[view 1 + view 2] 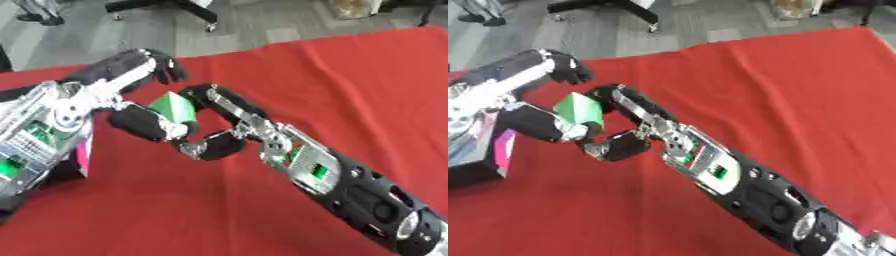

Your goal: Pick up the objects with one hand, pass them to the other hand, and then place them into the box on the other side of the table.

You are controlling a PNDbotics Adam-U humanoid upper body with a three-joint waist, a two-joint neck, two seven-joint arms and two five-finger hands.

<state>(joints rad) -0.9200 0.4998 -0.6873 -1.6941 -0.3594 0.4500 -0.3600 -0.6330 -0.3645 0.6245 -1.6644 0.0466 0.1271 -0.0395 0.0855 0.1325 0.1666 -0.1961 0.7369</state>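
Green block: held above the red-covered desk, between both hands.
Left hand: thumb against the block, fingers open above it.
Right hand: fingers and thumb curled about the block from the other side.

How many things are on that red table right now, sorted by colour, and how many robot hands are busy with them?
Green: 1, the green block, held between both hands.
Black with a pink side: 1, the box at the table's left edge.
Red: 1, the red cloth covering the table.
Robot hands: 2, the left hand and the right hand.
Total: 5.
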